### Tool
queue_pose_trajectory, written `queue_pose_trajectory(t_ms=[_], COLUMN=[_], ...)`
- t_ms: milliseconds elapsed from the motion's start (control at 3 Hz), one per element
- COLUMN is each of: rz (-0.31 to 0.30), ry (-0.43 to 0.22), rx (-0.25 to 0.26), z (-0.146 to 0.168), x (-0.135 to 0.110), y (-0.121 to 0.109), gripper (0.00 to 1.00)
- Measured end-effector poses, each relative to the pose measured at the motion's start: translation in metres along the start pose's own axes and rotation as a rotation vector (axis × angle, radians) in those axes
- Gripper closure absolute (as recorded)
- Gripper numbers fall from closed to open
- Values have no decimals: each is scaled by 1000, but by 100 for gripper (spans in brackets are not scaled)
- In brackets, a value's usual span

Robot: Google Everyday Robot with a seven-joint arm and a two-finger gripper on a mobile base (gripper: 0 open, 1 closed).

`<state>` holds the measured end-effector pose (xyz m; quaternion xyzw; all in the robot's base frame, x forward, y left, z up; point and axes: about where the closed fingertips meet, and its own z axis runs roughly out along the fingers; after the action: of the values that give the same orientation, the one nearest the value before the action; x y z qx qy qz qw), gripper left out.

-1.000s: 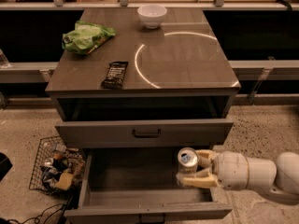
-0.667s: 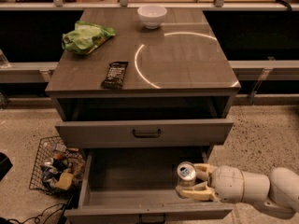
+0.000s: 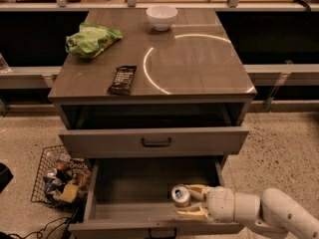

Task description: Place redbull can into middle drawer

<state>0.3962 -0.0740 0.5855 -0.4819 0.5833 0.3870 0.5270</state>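
Here the tool (image 3: 187, 201), reaching into the open middle drawer (image 3: 134, 188), is clamped on the can (image 3: 180, 195) at the drawer's front right, shiny top upward; the can's print cannot be read.

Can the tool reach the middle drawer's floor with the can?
Probably yes: the tool, gripping the redbull can, sits inside the open middle drawer, whose floor looks bare.

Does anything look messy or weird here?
Nothing spilled. Oddest is the wire basket on the floor left of the cabinet, crammed with jumbled stuff. The gripper holds the redbull can inside the middle drawer, front right.
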Motion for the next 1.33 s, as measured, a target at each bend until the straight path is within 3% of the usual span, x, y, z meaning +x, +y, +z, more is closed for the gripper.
queue_pose_trajectory(t_ms=[333,667,1000,1333], rz=[-55,-55,-41,-6], ry=[26,26,6,-7], rx=[-28,-28,-47,-102], z=[67,67,88,138], x=[14,14,24,55], y=[-22,-22,-29,-48], gripper=[100,100,100,100])
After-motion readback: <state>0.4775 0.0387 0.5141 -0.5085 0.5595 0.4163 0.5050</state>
